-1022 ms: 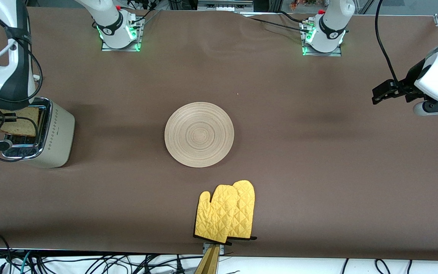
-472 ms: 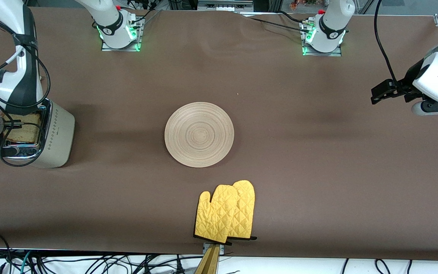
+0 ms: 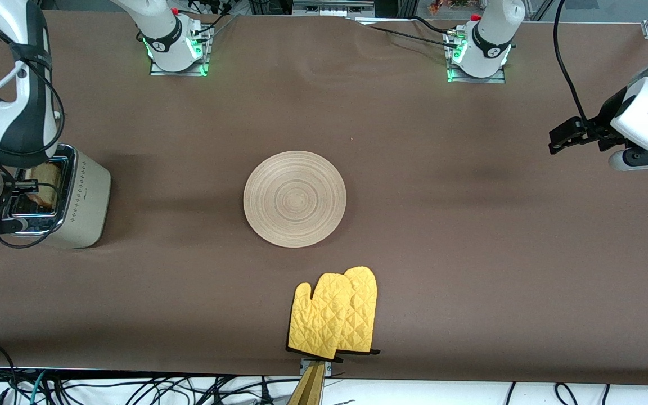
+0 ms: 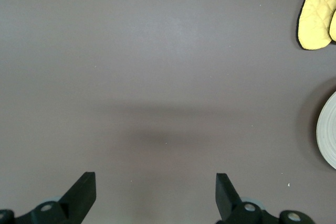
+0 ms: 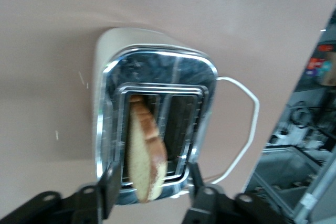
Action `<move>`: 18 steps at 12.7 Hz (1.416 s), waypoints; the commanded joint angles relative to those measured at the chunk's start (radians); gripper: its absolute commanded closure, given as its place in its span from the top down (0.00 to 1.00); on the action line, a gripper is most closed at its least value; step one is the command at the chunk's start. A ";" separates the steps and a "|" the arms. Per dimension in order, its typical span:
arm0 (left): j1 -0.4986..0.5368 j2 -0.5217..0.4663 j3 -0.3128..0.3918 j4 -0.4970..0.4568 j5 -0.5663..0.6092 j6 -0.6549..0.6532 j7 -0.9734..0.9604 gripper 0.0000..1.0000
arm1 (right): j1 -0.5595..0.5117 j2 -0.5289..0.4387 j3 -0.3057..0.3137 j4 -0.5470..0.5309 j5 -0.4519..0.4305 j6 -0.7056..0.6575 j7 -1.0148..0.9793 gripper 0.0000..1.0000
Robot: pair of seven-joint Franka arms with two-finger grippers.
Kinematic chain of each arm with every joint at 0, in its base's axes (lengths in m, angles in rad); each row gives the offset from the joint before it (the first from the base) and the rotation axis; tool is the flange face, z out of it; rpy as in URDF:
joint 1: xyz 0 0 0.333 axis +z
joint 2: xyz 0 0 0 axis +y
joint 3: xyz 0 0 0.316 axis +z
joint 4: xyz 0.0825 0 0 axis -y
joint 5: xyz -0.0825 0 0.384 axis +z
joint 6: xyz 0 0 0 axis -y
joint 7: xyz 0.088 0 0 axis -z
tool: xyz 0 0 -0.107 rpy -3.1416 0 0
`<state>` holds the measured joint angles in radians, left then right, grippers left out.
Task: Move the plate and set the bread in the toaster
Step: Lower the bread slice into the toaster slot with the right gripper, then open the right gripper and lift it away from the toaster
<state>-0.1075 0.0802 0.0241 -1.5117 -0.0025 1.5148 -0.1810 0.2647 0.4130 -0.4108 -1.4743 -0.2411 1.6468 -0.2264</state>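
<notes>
The cream-white toaster (image 3: 85, 202) stands at the right arm's end of the table. The bread (image 3: 45, 183) stands tilted in the slot nearer the table's middle, its top sticking out. My right gripper (image 3: 17, 194) hovers just over that slot. In the right wrist view the gripper (image 5: 152, 177) is open, a finger on each side of the bread (image 5: 144, 156) with a gap, above the chrome top (image 5: 157, 66). The wooden plate (image 3: 295, 198) lies mid-table, nothing on it. My left gripper (image 3: 563, 138) waits open over the left arm's end; it also shows in the left wrist view (image 4: 155, 187).
Two yellow oven mitts (image 3: 335, 318) lie nearer the front camera than the plate, by the table edge; they show in the left wrist view (image 4: 317, 11) with the plate's rim (image 4: 329, 135). The toaster's white cord (image 5: 247, 129) loops beside it.
The bread has sunk lower into the toaster slot and shows less of its face. The right arm has shifted slightly over the toaster. The left arm has barely moved.
</notes>
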 commanded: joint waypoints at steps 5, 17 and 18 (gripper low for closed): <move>0.003 0.013 0.000 0.030 -0.007 -0.013 -0.002 1.00 | 0.025 -0.132 0.069 0.075 0.230 -0.194 -0.016 1.00; 0.006 0.013 0.000 0.030 -0.002 -0.012 0.003 1.00 | -0.259 -0.436 0.412 -0.294 0.226 0.089 0.119 1.00; 0.011 0.015 0.007 0.030 -0.004 -0.010 0.006 1.00 | -0.260 -0.451 0.411 -0.287 0.236 0.079 0.108 1.00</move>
<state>-0.1055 0.0808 0.0257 -1.5115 -0.0025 1.5148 -0.1810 0.0280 0.0397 -0.0216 -1.6936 -0.0013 1.7010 -0.1271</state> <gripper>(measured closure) 0.000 0.000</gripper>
